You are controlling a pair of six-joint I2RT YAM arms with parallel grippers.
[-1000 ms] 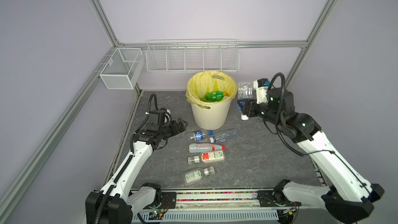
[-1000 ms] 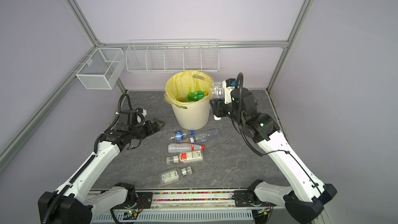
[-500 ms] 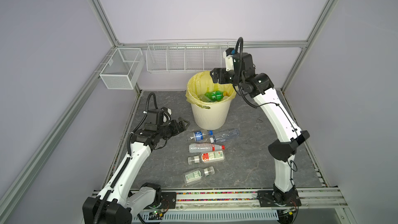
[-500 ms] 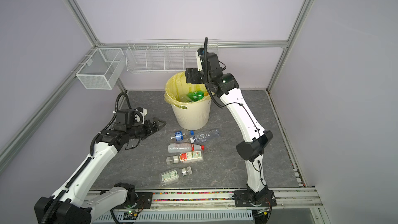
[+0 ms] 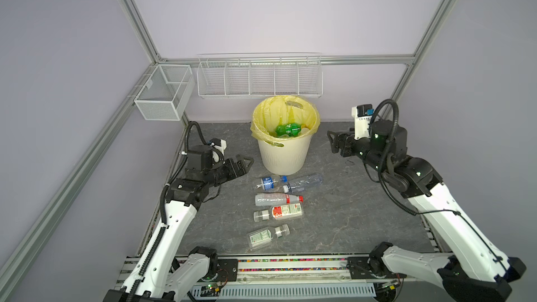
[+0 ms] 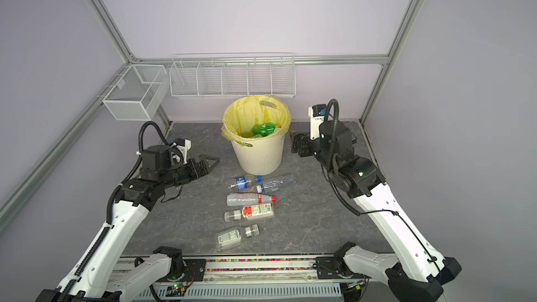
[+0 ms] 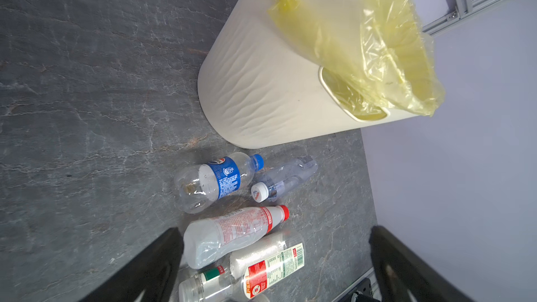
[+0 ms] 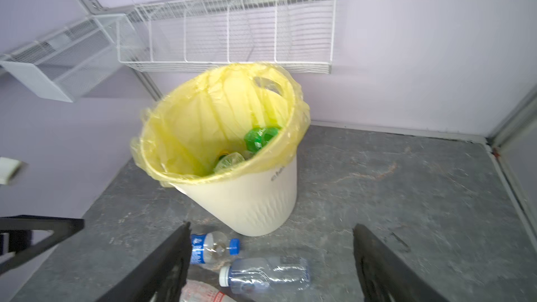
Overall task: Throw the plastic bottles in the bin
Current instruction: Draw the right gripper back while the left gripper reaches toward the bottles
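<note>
The cream bin [image 5: 283, 155] [image 6: 258, 155] with a yellow liner stands at the back middle, with green bottles [image 5: 287, 129] [image 8: 258, 137] inside. Several plastic bottles lie in front of it: blue-labelled [image 5: 268, 183] [image 7: 215, 183], clear with white cap [image 5: 303, 183] [image 8: 267, 274], red-capped [image 5: 277, 199] [image 7: 232, 232], red-labelled [image 5: 280, 212] and green-labelled [image 5: 266, 236]. My left gripper [image 5: 243, 165] [image 6: 209, 163] [image 7: 276, 268] hovers open left of the bin, empty. My right gripper [image 5: 334, 142] [image 6: 295, 144] [image 8: 270, 262] stands open and empty right of the bin.
A long white wire rack [image 5: 260, 78] hangs on the back wall above the bin. A smaller mesh basket [image 5: 164, 94] is fixed at the left wall. Aluminium frame posts run along the edges of the dark stone table [image 5: 348, 213].
A second ago my right gripper held a clear bottle beside the bin; it swung over the bin, opened, and is back at the bin's right, empty. The left arm rose a little.
</note>
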